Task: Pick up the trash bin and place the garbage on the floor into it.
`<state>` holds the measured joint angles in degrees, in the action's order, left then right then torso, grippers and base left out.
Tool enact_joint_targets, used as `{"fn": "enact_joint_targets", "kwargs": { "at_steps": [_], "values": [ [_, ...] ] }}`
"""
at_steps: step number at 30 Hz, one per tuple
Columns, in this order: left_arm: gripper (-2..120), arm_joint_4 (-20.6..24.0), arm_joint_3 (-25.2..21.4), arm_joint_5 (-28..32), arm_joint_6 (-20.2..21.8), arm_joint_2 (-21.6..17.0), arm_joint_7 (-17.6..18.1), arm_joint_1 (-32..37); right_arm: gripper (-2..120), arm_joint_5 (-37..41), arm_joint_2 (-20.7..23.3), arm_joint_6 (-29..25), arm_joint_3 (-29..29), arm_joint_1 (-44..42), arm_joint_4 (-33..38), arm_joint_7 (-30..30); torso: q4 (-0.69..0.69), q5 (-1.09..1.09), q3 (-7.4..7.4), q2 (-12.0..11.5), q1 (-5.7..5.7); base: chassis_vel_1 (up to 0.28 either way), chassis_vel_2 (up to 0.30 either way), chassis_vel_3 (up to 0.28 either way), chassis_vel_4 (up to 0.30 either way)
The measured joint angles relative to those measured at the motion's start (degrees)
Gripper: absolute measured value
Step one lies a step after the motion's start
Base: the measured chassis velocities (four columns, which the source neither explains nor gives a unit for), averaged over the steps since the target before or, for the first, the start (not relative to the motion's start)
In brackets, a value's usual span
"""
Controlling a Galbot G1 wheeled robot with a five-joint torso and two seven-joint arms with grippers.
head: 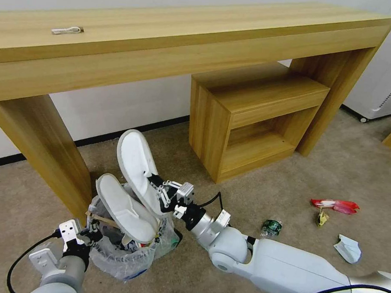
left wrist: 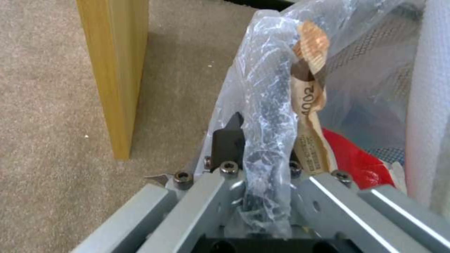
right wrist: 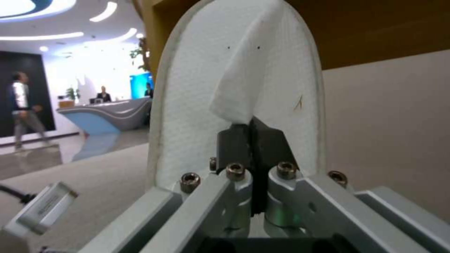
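Beige carpet floor (head: 315,169) runs under a long wooden desk (head: 165,37) against a white wall. Beside the desk's leg, the left tool (head: 93,236) is clamped tight on the bag-lined rim of the trash bin (head: 126,251). One white slipper (head: 126,208) rests across the bin's top. The right tool (head: 159,189) pinches a second slipper (head: 136,165) by its strap, holding it upright just above the bin. A red wrapper (head: 335,205), a crushed green-labeled bottle (head: 271,227) and white paper (head: 348,248) lie on the floor to the right.

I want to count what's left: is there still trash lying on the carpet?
Yes, a red wrapper, a crushed green-labeled bottle and a white paper scrap lie on the floor.
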<state>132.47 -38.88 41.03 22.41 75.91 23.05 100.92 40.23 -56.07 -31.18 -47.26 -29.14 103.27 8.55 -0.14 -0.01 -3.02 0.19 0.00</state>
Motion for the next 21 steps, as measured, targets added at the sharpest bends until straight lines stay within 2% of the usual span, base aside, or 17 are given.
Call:
{"fn": "enact_joint_targets", "kwargs": {
  "at_steps": [21],
  "values": [
    [1,3.3,0.1,-0.5,0.2,0.6,-0.2,2.5,0,-2.9,-4.4,-3.0,-3.5,0.3,-6.5,-2.6,0.0,0.0,0.0,0.0,0.0,0.0,0.0,0.0,0.0]
  ]
}}
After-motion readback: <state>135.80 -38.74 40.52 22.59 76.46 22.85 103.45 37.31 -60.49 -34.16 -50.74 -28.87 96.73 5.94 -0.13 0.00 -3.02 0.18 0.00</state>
